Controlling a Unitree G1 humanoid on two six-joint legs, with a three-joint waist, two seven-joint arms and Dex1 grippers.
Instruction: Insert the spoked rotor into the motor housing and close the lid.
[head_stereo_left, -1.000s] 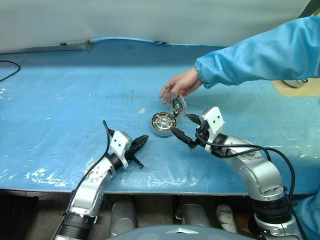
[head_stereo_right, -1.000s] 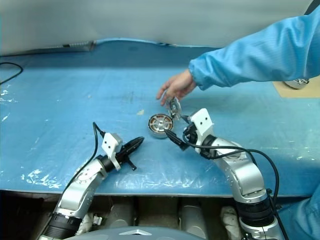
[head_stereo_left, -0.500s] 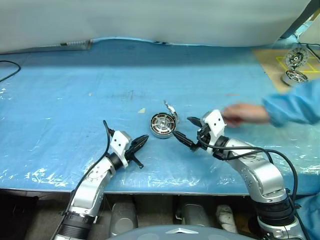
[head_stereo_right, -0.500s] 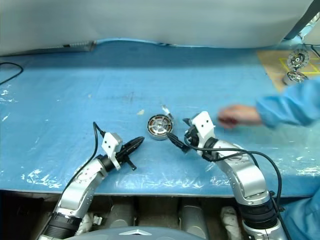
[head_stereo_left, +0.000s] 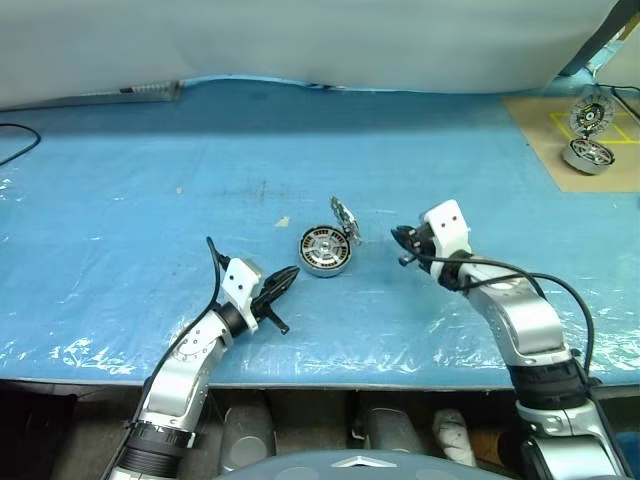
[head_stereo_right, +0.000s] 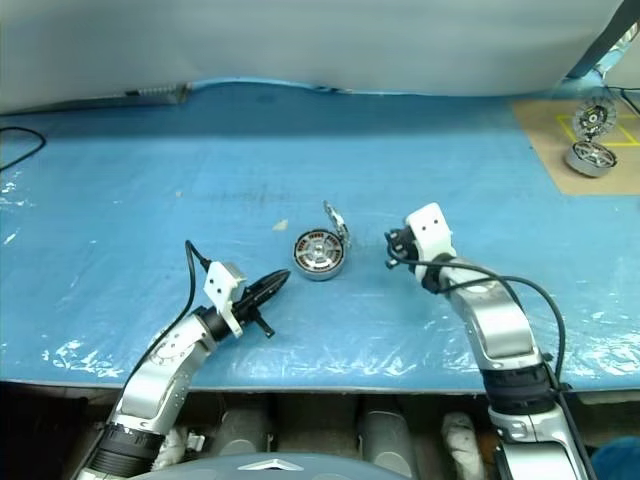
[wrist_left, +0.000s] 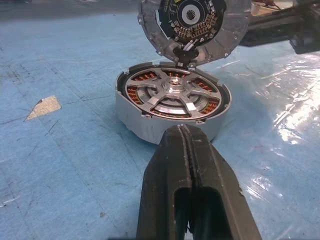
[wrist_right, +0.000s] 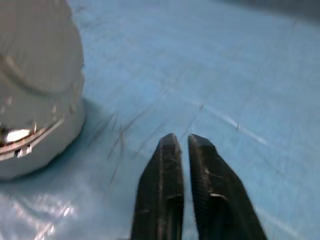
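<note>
Sitting mid-tabletop (head_stereo_left: 130, 180): motor housing (wrist_left: 172, 107), spoked rotor (wrist_left: 172, 94) already seated inside over the copper windings; lid (wrist_left: 195, 22) hinged at the rim, standing upright, not yet closed. Left end effector (wrist_left: 187, 150) pinched together, empty, just before the housing; right end effector (wrist_right: 182, 155) nearly closed, empty, beside it. Remaining: lid closure

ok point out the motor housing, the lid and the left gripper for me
motor housing (wrist_left: 150, 131), left wrist view, on its grey outer side wall
lid (wrist_left: 235, 30), left wrist view, on the raised disc's silver rim
left gripper (wrist_left: 187, 150), left wrist view, at the tip of its shut jaws
</note>
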